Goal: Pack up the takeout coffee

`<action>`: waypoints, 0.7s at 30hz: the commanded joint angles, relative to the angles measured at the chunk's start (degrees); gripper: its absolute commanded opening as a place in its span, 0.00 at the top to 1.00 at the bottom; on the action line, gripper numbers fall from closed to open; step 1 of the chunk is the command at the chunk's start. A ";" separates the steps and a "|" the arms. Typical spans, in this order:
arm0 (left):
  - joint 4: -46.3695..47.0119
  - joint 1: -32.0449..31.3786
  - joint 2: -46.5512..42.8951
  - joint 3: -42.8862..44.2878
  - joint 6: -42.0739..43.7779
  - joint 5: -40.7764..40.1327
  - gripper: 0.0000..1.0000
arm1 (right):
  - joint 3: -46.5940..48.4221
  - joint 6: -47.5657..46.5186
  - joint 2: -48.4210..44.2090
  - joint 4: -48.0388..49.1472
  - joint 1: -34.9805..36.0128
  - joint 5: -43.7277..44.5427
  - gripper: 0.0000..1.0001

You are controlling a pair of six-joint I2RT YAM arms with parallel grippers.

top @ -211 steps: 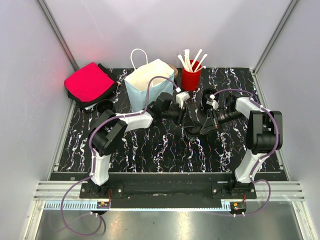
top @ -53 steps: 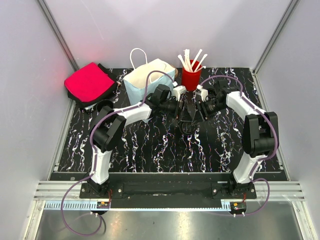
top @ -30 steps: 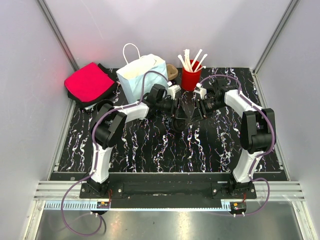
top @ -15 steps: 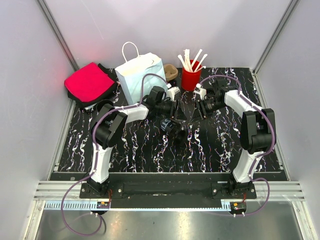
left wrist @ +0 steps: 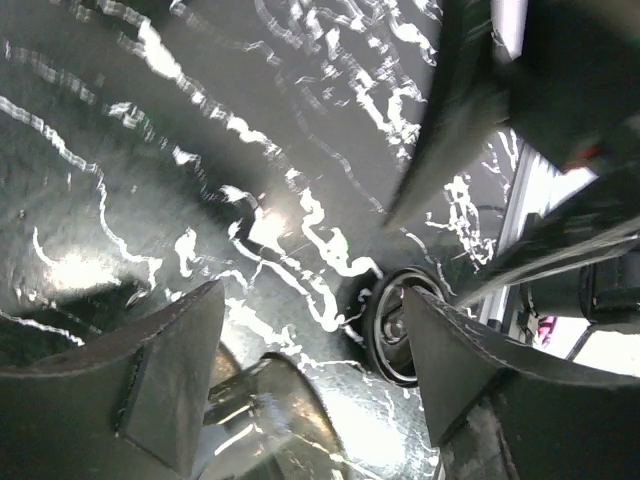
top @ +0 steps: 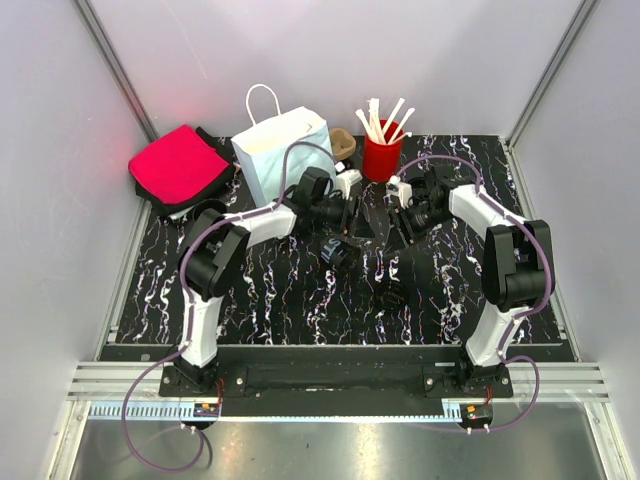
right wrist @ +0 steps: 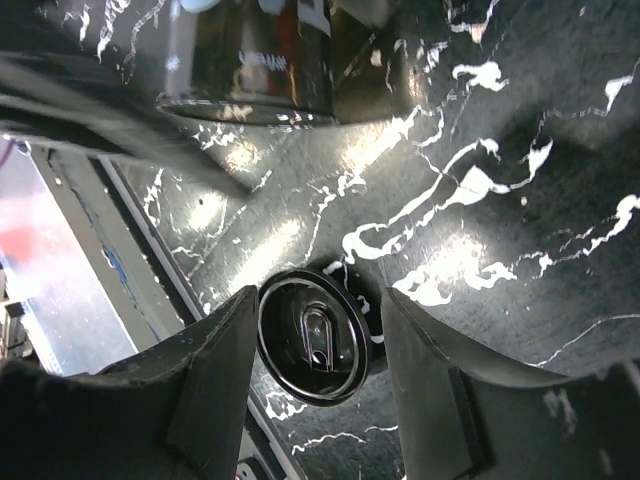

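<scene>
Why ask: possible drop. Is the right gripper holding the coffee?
No: the right gripper is open and the coffee cup sits apart.

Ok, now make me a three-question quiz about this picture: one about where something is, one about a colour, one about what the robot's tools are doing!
1. Where is the red cup of stirrers?
A) right of the paper bag, at the back
B) inside the bag
C) by the arm bases

2. The cloth at the back left is:
A) green
B) pink-red
C) yellow

3. The left tool and right tool are:
A) both open, empty
B) both shut
C) gripping the bag

Answers: A, it stands beside the bag; B, plainly pink-red; A, wrist views show nothing between their spread fingers.
</scene>
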 commanded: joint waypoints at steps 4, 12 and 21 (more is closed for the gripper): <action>-10.87 -2.43 -9.37 7.59 10.98 -4.08 0.24 | -1.41 -2.17 -4.46 0.26 -1.39 1.79 0.41; -23.10 -5.15 -15.79 4.78 25.76 -20.53 0.24 | -3.78 -2.52 -9.38 -0.71 -7.00 4.51 0.41; -26.72 -9.46 -16.50 -1.37 31.83 -30.56 0.26 | -7.83 -4.28 -18.08 -1.32 -11.58 4.69 0.40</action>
